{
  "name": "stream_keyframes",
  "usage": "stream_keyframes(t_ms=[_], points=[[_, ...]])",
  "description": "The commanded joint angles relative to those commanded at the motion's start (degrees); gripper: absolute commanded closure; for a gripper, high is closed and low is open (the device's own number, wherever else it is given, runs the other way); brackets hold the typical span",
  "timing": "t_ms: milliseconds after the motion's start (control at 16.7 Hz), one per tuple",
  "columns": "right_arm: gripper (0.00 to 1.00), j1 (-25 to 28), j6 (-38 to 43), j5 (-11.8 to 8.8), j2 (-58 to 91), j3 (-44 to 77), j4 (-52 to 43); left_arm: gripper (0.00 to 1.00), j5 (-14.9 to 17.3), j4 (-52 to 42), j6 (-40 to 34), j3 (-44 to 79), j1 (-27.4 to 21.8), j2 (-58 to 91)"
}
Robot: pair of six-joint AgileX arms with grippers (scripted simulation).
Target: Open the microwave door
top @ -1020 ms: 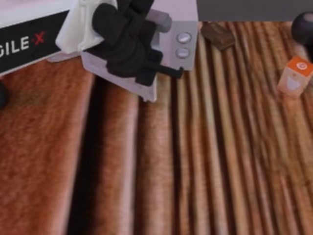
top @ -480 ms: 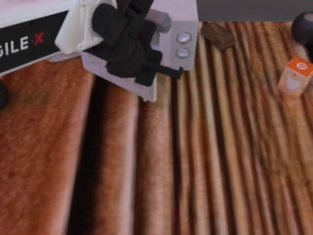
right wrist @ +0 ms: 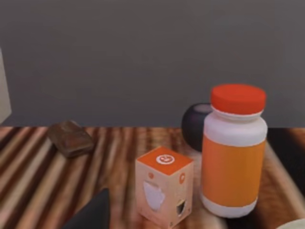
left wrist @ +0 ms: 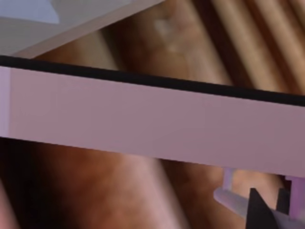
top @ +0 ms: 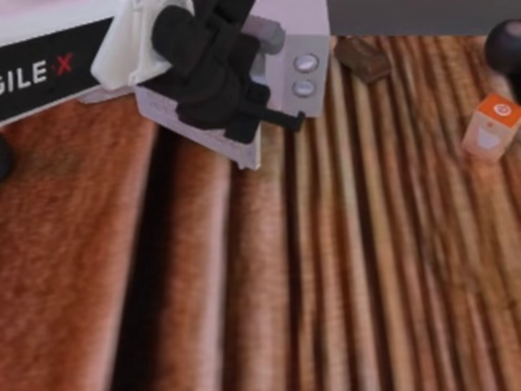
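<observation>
The light-grey microwave (top: 316, 102) stands at the table's far edge in the top view, its two silver knobs (top: 305, 63) facing me. The microwave door (top: 213, 137) is swung out from the front, hinged on the left, its free edge pointing down the table. My left gripper (top: 281, 120) reaches over the door and is shut on the door's thin handle. In the left wrist view the door's edge (left wrist: 152, 119) fills the frame as a broad pale band, and the left gripper (left wrist: 271, 210) clamps the lilac handle bar (left wrist: 233, 200). My right gripper (right wrist: 90, 212) is parked at the right, outside the top view.
The black panel lettered in white and red (top: 49, 61) at the far left is part of my left arm. At the right are a brown lump (top: 362, 59), a dark ball (top: 505, 41) and an orange-and-white box (top: 491, 126). The right wrist view adds an orange bottle (right wrist: 233, 152).
</observation>
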Motion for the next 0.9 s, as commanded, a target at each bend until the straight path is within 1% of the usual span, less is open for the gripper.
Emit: stream_keyframes(t_ms=[420,600,900], points=[[0.0,0.0,0.0,0.0,0.0,0.0,0.0,1.0,0.0,0.0,0.0,0.0,0.0,0.0],[0.0,0.0,0.0,0.0,0.0,0.0,0.0,1.0,0.8,0.2,0.6,-0.7,-0.1,-0.4],[0.0,0.0,0.0,0.0,0.0,0.0,0.0,1.0,3.5,1.2,5.9,-4.4,1.7,-3.4]])
